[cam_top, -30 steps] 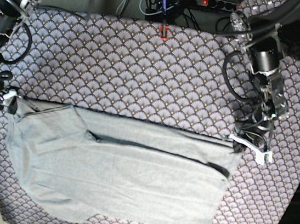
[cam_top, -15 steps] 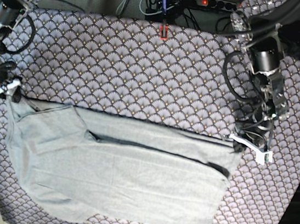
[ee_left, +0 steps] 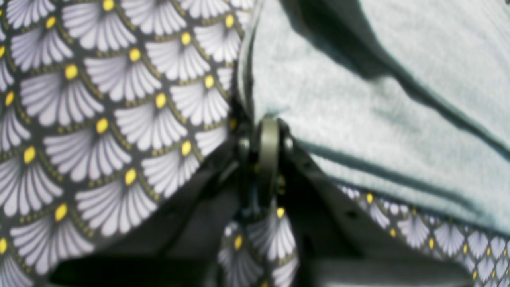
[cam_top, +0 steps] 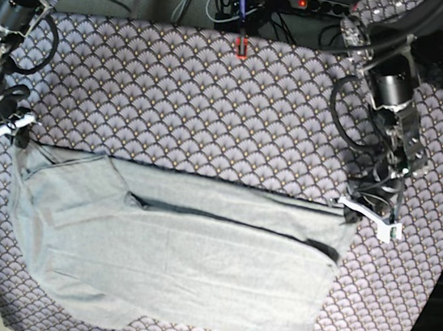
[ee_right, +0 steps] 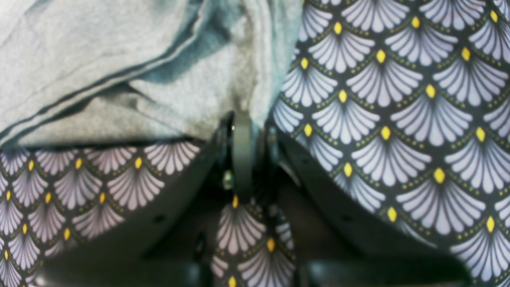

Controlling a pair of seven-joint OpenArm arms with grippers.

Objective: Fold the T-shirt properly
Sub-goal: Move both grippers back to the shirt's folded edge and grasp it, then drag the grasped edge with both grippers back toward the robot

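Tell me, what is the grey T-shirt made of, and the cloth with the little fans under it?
The T-shirt looks like soft, matte knit fabric, probably cotton jersey: close up it is fuzzy and speckled, and it creases softly. The patterned cloth seems a smooth printed woven fabric, lying flat with sharp fan shapes; its exact fibre cannot be told.

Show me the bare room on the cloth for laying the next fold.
The widest bare patch of cloth lies between the T-shirt's top edge and the far table edge. Narrow strips flank the shirt. It is crowded at the top corners, where the left gripper and right gripper pinch.
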